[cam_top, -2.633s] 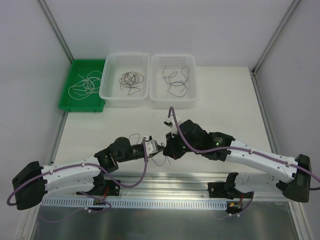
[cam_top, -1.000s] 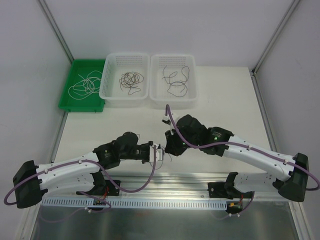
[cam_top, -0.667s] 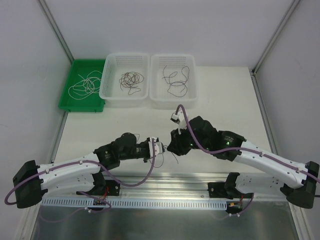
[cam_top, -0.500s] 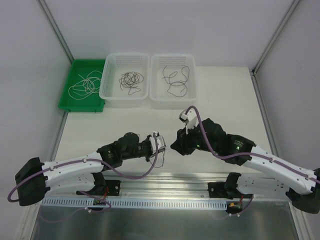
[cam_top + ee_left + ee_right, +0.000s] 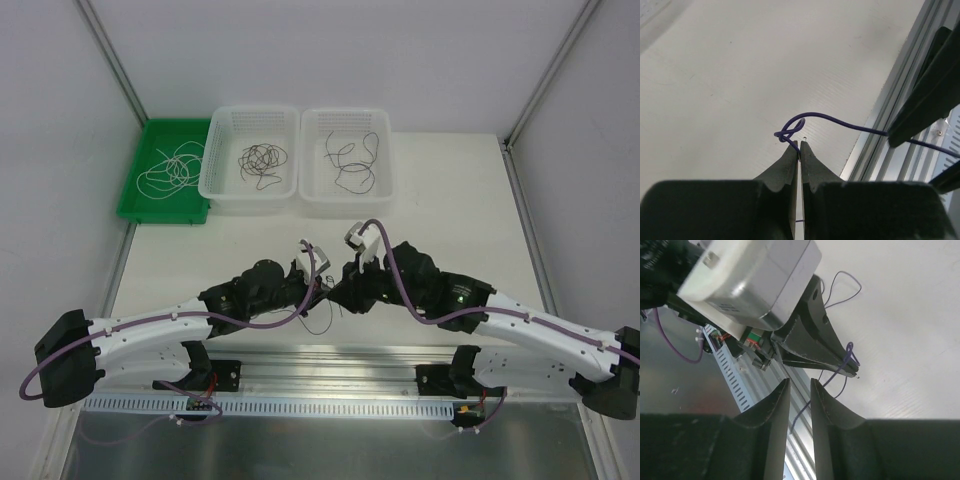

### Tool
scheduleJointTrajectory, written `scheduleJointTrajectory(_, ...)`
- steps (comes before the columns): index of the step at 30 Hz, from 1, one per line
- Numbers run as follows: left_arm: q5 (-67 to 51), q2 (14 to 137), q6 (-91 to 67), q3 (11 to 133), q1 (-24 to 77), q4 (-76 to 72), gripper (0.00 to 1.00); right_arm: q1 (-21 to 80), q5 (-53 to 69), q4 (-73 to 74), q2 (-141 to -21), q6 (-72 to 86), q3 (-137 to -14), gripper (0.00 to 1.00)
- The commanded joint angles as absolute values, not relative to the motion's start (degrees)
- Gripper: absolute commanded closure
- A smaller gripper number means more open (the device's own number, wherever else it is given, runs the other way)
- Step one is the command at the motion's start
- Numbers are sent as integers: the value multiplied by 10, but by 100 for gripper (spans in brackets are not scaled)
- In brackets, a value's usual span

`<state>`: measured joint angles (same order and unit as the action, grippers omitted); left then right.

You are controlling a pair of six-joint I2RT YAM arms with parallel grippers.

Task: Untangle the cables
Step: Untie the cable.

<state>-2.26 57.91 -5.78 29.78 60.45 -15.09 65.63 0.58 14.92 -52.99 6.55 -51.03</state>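
A thin purple cable point(image 5: 790, 131) with a small knot sticks out of my left gripper point(image 5: 800, 145), which is shut on it well above the table. From the knot the cable arcs right to a dark finger point(image 5: 920, 110) of my right gripper. In the right wrist view my right gripper point(image 5: 799, 382) stands open, and the cable point(image 5: 801, 415) hangs loosely through the gap between its fingers. The left gripper's fingertips point(image 5: 847, 367) lie just beyond, knot at their tip. From above, both grippers point(image 5: 322, 287) point(image 5: 338, 292) meet near the table's front, with a cable loop point(image 5: 318, 320) dangling below.
At the back stand two white baskets point(image 5: 212, 150) point(image 5: 388, 150), each holding dark cables point(image 5: 262, 160) point(image 5: 352, 160). A green tray point(image 5: 130, 190) to their left holds whitish cables point(image 5: 170, 170). An aluminium rail point(image 5: 330, 360) runs along the near edge.
My right gripper opened, swung away to the right, then came back to the left gripper. The left gripper stayed shut on the cable and hardly moved from its place.
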Motion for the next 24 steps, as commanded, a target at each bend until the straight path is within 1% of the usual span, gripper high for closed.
scheduleJointTrajectory(1, -9, 576, -99, 320, 610, -145, 100, 659, 54, 91, -556, 75, -506, 75)
scheduleJointTrajectory(4, -11, 570, -107, 319, 610, -142, 100, 660, 44, 92, -577, 73, -509, 75)
scheduleJointTrajectory(9, -26, 555, -100, 315, 610, -142, 100, 658, -47, 125, -582, 58, -508, 71)
scheduleJointTrajectory(12, -46, 550, -92, 313, 610, -141, 100, 657, -75, 134, -586, 55, -507, 70)
scheduleJointTrajectory(18, -85, 545, -77, 315, 610, -141, 100, 657, -98, 115, -584, 44, -495, 67)
scheduleJointTrajectory(24, -108, 548, -69, 317, 610, -140, 100, 654, -92, 92, -577, 25, -483, 64)
